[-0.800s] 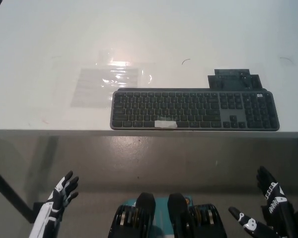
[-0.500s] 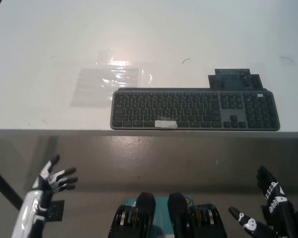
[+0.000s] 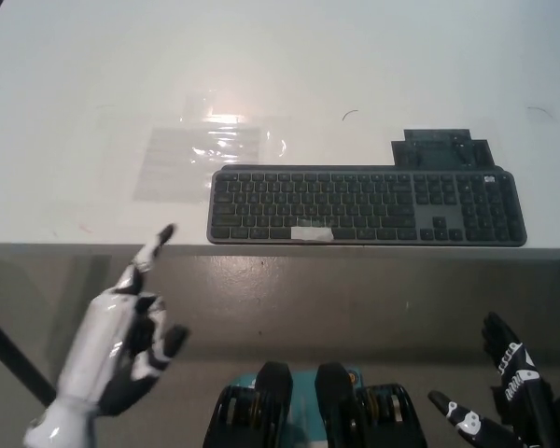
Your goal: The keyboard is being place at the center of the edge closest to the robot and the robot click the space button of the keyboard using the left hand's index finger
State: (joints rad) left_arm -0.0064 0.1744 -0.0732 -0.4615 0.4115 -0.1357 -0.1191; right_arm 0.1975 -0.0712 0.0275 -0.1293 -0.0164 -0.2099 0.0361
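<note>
A dark grey keyboard [image 3: 366, 205] lies along the near edge of the white table [image 3: 93, 112], with a strip of white tape marking its space bar [image 3: 311, 233]. My white left hand [image 3: 121, 336] is raised in front of the table edge, left of the keyboard. Its index finger points up toward the table edge while the other fingers are curled, and it holds nothing. My black right hand [image 3: 504, 397] is held still at the bottom right, fingers spread and open, higher than the table top.
A clear plastic sheet [image 3: 205, 154] lies on the table left of and behind the keyboard. A dark flat bracket [image 3: 441, 147] sits just behind the keyboard's right end. Grey floor shows below the table edge.
My left hand has risen from the bottom left toward the table edge and moved right, going from spread fingers to a pointing index finger. The right hand has not moved.
</note>
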